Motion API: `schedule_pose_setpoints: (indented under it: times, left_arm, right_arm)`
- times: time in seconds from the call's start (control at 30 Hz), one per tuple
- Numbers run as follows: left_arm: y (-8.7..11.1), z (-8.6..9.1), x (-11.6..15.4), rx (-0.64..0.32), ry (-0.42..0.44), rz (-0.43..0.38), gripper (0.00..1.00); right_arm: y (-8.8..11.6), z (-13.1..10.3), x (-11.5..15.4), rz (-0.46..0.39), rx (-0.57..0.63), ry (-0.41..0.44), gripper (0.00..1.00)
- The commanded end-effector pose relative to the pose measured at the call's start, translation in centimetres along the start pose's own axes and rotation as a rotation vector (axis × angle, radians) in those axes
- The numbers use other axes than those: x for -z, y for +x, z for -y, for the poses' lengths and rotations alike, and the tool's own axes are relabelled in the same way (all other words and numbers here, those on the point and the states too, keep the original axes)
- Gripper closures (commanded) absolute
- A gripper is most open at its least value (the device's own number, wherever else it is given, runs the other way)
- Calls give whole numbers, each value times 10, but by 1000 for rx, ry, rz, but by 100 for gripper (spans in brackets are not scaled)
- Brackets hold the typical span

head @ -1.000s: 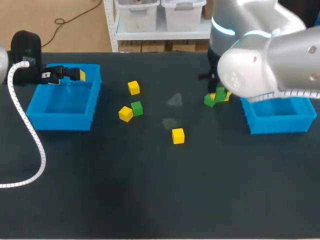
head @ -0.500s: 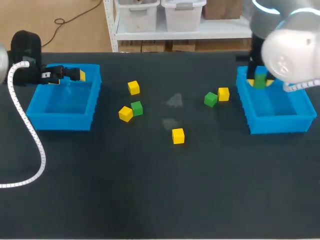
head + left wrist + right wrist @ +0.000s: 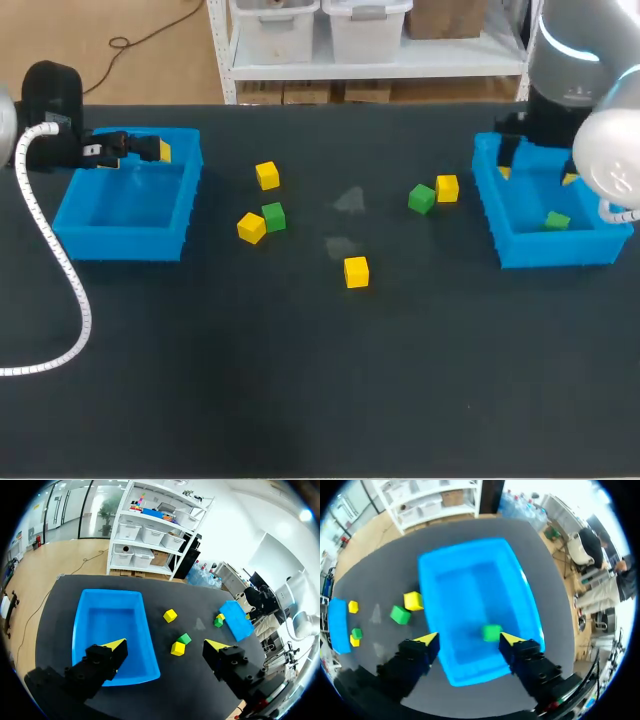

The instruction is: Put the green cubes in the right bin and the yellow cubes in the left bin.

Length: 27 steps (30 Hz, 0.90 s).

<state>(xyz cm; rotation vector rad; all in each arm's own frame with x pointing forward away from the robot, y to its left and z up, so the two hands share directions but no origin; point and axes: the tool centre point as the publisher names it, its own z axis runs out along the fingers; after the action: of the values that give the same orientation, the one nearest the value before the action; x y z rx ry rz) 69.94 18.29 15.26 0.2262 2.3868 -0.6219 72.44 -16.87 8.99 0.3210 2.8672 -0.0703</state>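
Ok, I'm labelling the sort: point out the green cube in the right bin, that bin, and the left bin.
green cube (image 3: 492,632), right wrist view, on its top face.
right bin (image 3: 560,250), head view, on its near outer wall.
left bin (image 3: 120,243), head view, on its near outer wall.

Four yellow cubes; three green cubes (one binned); two bins

Table lies open around the middle yellow cube.

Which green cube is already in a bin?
The green cube lying in the right bin, under the open right hand. The other green cubes sit out on the table.
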Motion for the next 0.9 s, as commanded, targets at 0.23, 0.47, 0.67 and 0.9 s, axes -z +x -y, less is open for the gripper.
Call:
schedule_pose_setpoints:
  times: [0.23, 0.47, 0.67, 0.9]
  left_arm:
    - [1, -2, 0, -2, 11, 7, 0]
    - [1, -2, 0, -2, 11, 7, 0]
    - [1, -2, 0, -2, 11, 7, 0]
    - [1, -2, 0, -2, 11, 7, 0]
  right_arm:
    - [-51, -90, 13, 73, 247, -91, 0]
    - [-53, -146, -4, 12, 254, -195, 0]
    - [-45, -173, -31, -49, 155, -214, 0]
    - [-29, -181, -63, -134, 79, -175, 0]
